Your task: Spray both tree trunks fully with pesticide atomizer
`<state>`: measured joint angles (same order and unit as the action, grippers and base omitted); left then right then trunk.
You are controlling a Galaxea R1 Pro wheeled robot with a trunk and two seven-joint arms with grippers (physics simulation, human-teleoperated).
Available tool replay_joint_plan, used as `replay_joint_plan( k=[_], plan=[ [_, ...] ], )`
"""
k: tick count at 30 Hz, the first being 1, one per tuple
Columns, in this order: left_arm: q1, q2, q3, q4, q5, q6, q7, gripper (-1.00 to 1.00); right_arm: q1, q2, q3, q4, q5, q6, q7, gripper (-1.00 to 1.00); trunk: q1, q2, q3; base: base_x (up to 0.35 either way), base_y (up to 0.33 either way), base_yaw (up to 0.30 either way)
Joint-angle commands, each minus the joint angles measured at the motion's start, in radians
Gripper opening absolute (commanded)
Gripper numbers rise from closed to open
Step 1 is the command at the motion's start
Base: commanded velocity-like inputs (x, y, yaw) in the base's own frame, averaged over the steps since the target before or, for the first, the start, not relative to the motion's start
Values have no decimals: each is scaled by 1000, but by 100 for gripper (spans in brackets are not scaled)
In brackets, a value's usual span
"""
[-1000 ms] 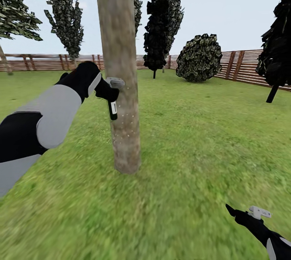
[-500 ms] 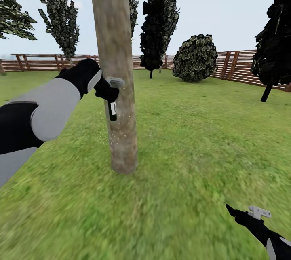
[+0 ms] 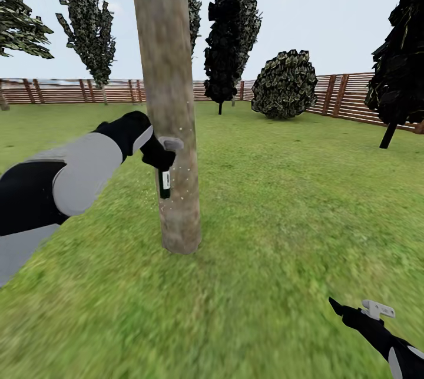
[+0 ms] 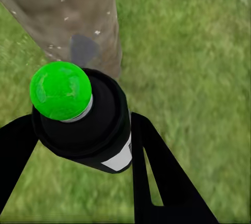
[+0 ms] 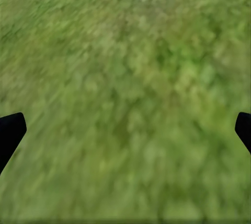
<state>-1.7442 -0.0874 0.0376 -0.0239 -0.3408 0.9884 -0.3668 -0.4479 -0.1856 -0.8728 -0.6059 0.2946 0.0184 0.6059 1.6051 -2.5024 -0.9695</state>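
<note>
My left gripper (image 3: 160,162) is clamped on the atomizer (image 3: 164,183), nozzle just beside the trunk (image 3: 171,131); I'd sweep slowly down to its base. Right gripper (image 3: 353,314) hangs spread, empty

dark pesticide atomizer (image 3: 165,181) hangs upright, just in front of the speckled grey-brown tree trunk (image 3: 171,102) on grass (image 3: 282,202).

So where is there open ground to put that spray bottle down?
Open grass stretches from the tree trunk to the fence, and nearer, toward the right gripper. It is tight by the trunk, where the left gripper holds the spray bottle.
</note>
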Motion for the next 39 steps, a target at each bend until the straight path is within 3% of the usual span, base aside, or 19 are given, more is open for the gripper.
replay_joint_plan(
  k=[1,8,13,20,25,36,39],
  plan=[
    [14,0,1,0,0,-1,0,-100,0,0,0,0,0,0,0,100,0,0,0,0,0,0],
    [109,1,1,0,-4,-16,1,-100,0,0,0,0,0,0,0,100,0,0,0,0,0,0],
    [162,7,1,-18,-3,-101,6,-100,0,0,0,0,0,0,0,100,0,0,0,0,0,0],
    [167,24,5,-218,-3,-107,7,-100,0,0,0,0,0,0,0,100,0,0,0,0,0,0],
    [164,24,5,-329,-4,-16,6,-100,0,0,0,0,0,0,0,100,0,0,0,0,0,0],
    [154,20,0,-328,-3,2,4,-100,0,0,0,0,0,0,0,100,0,0,0,0,0,0],
    [154,19,-6,-230,-5,2,3,-100,0,0,0,0,0,0,0,100,0,0,0,0,0,0]
  ],
)
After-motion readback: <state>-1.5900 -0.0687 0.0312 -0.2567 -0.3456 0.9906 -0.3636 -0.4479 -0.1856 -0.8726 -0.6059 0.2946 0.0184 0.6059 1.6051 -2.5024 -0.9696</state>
